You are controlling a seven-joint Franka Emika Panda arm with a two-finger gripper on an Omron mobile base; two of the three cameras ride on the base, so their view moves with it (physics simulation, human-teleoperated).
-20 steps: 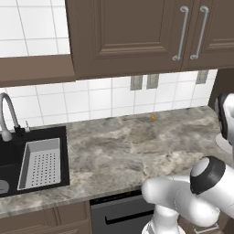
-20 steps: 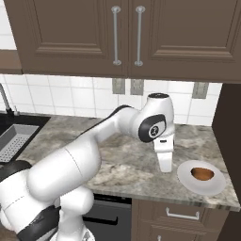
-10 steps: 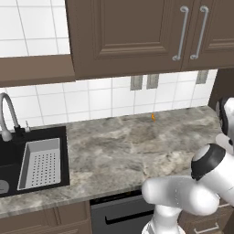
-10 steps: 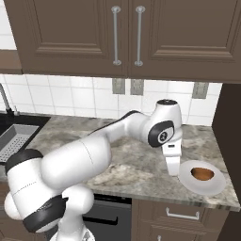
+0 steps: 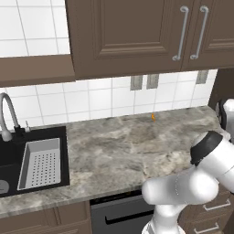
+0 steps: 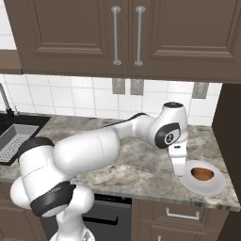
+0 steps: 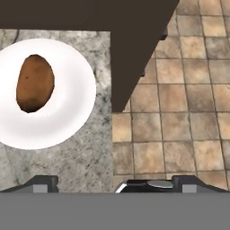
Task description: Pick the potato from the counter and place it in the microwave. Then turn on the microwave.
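Grey stone worktop (image 6: pixel 141 164) runs under dark cupboards, and the potato (image 6: pixel 202 173) sits on a white plate (image 6: pixel 212 185) near its right end. I am on the first step — reaching for the potato, nothing picked up yet. My arm stretches out to the right and bends down, with the hand (image 6: pixel 179 168) just beside the plate, its two tips wide apart and holding nothing. Next I think I must slide over the potato, drop down and squeeze.

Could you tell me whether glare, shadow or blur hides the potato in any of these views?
Hand view: potato sharp, evenly lit on the white plate, no glare. Right base view: potato softer, small, faintly shaded, still readable.
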